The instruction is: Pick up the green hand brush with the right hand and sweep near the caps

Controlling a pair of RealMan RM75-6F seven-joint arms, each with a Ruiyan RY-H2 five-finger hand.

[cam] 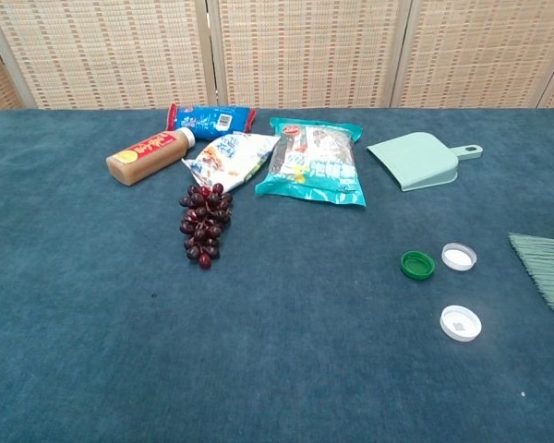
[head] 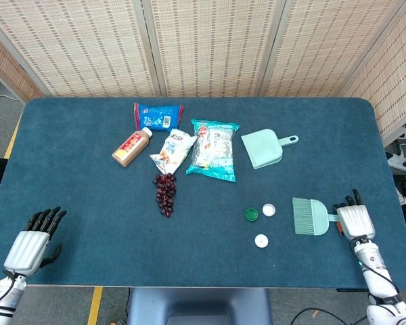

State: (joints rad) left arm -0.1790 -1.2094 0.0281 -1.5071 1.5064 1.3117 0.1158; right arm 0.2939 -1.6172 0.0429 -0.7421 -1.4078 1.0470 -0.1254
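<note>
Brush [head: 311,217], green: lies flat on the blue counter [head: 88,176] at your right side, bristles toward the caps, handle toward your right hand [head: 354,220]. In the chest view only its bristle end shows, at the right edge.

Right hand: sits over the end of the brush handle, back of the hand up. Whether the fingers have closed on the handle cannot be told from either view.

Left hand [head: 28,245]: at the near left corner of the counter, palm down, fingers stretched forward and a little apart, nothing in it.

Caps: a green cap [head: 252,214] and a white cap [head: 268,210] just beside each other, near the bristles; a second white cap [head: 260,240] nearer you, a little apart from the pair.

Dustpan [head: 264,148], pale green: farther back than the brush, handle pointing right.

Other stock, back left of the caps: teal snack bag [head: 214,150]; white snack bag [head: 174,151] touching it on the left; blue packet [head: 158,116] behind them; bottle [head: 132,147] of brown drink lying on its side; bunch of dark grapes [head: 166,193] just in front of the white snack bag.
</note>
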